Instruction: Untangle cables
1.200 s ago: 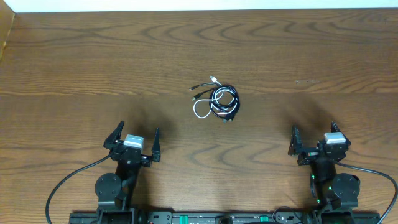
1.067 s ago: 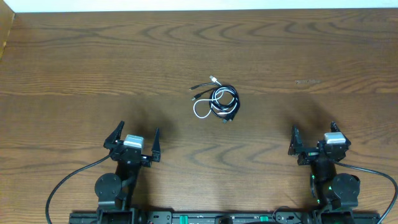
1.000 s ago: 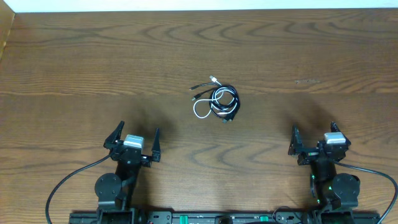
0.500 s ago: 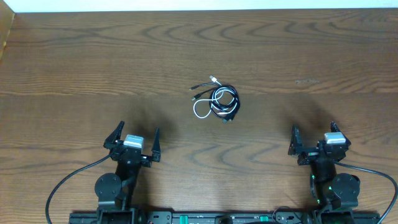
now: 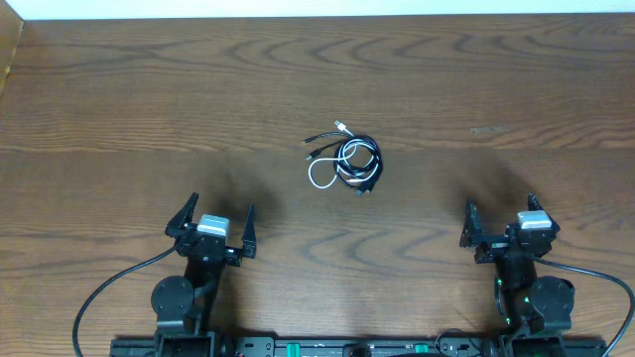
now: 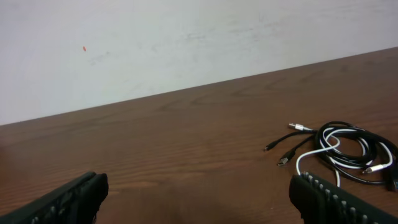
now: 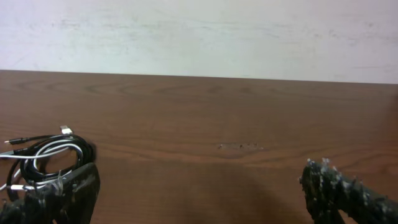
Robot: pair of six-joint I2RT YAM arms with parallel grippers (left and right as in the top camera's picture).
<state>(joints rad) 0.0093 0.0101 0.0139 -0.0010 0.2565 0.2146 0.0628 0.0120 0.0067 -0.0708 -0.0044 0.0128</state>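
Observation:
The cables (image 5: 347, 161) lie in one small tangled bundle at the middle of the wooden table: black cords looped with one white cord, silver-tipped plugs sticking out to the upper left. The bundle shows at the right of the left wrist view (image 6: 339, 149) and at the left of the right wrist view (image 7: 43, 158). My left gripper (image 5: 216, 220) is open and empty near the front edge, well to the bundle's lower left. My right gripper (image 5: 501, 218) is open and empty, well to its lower right.
The wooden table (image 5: 149, 109) ends at a white wall along the far side. Thicker black wires (image 5: 104, 293) run from the arm bases at the front edge.

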